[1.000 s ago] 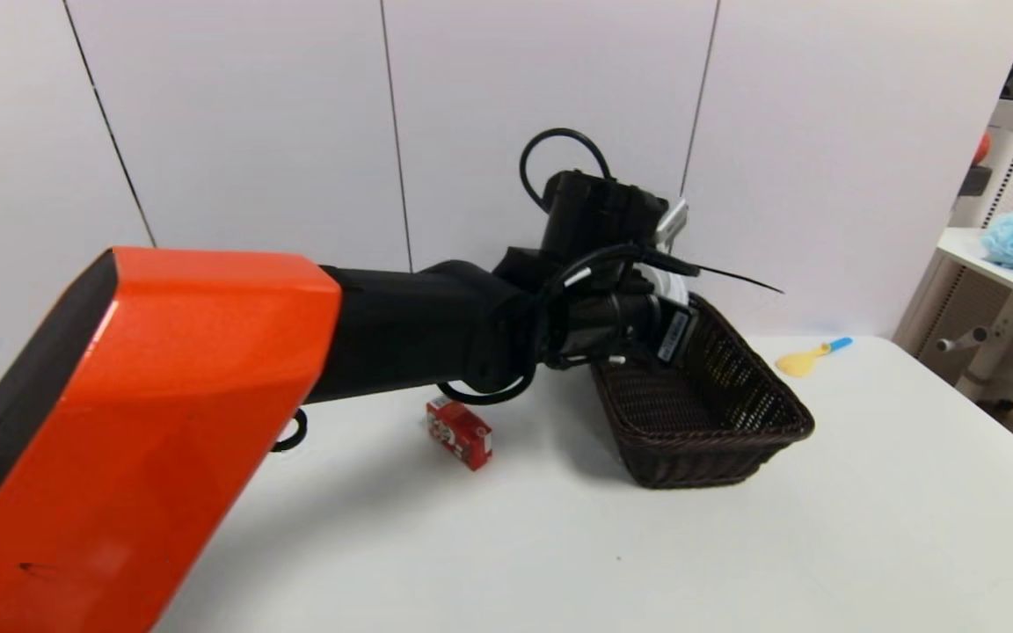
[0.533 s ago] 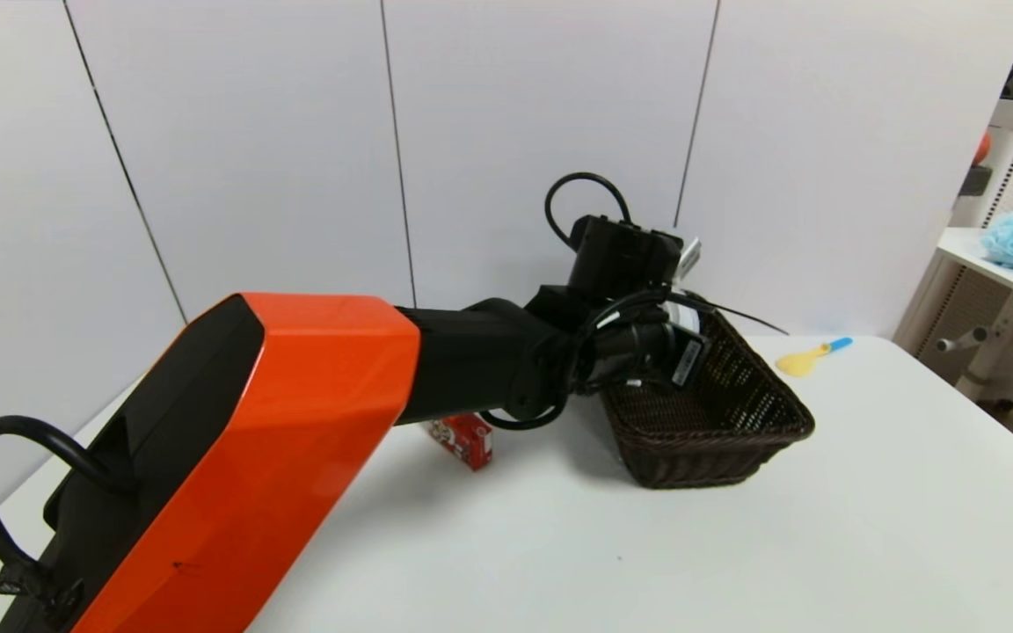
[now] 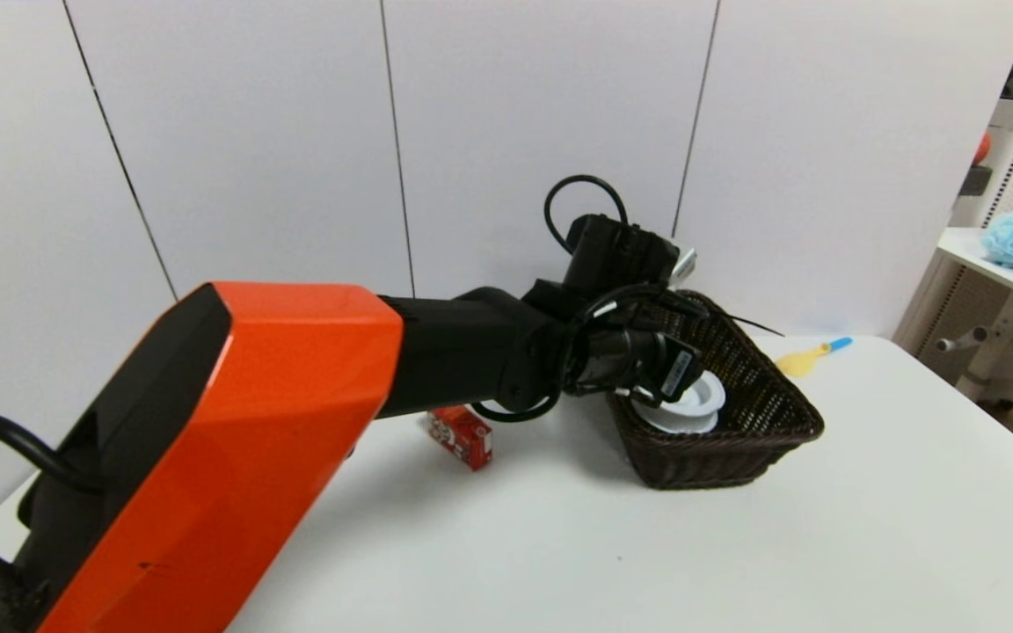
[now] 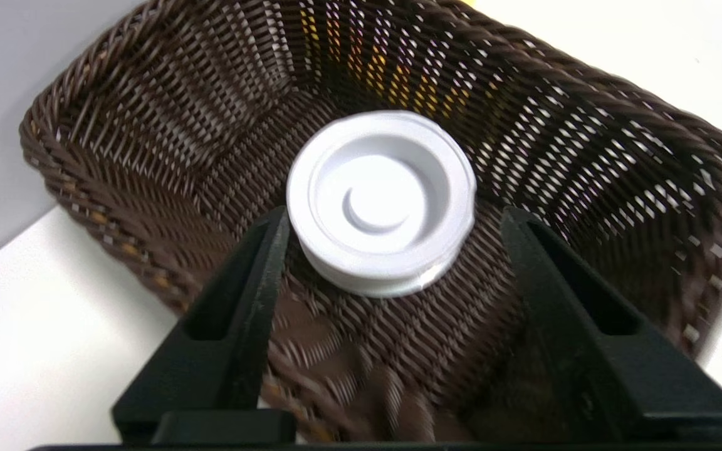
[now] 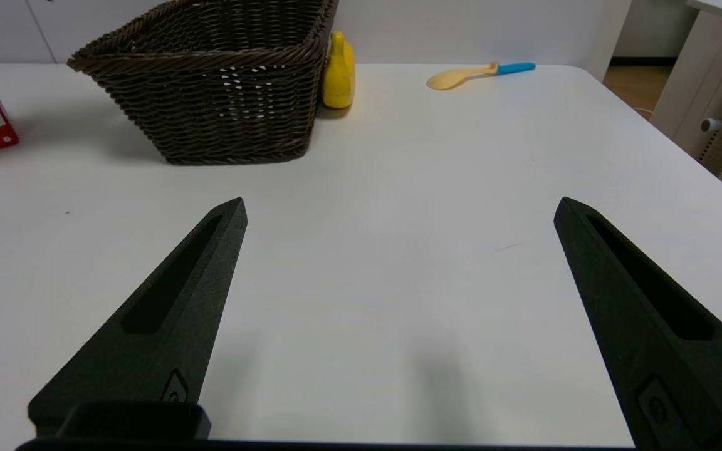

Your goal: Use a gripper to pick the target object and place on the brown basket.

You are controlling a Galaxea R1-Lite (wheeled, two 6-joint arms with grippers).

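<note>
The white round dish (image 3: pixel 687 403) lies on the floor of the brown basket (image 3: pixel 735 457), free of any grip. In the left wrist view the dish (image 4: pixel 380 200) rests on the weave of the basket (image 4: pixel 618 188), just beyond the fingertips. My left gripper (image 4: pixel 392 219) is open and empty, hovering over the basket's near-left part (image 3: pixel 647 369). My right gripper (image 5: pixel 398 207) is open and empty, low over bare table, well in front of the basket (image 5: pixel 210 94).
A small red carton (image 3: pixel 460 435) lies on the table left of the basket. A yellow spoon with a blue handle (image 3: pixel 810 356) lies behind the basket to the right. A yellow object (image 5: pixel 339 72) stands against the basket's far side. The white table's right edge (image 3: pixel 999 413) is near.
The dish was held at my left gripper above the basket; now it lies inside the basket and the gripper is open. The left arm has drawn back slightly and the basket has shifted a little.
</note>
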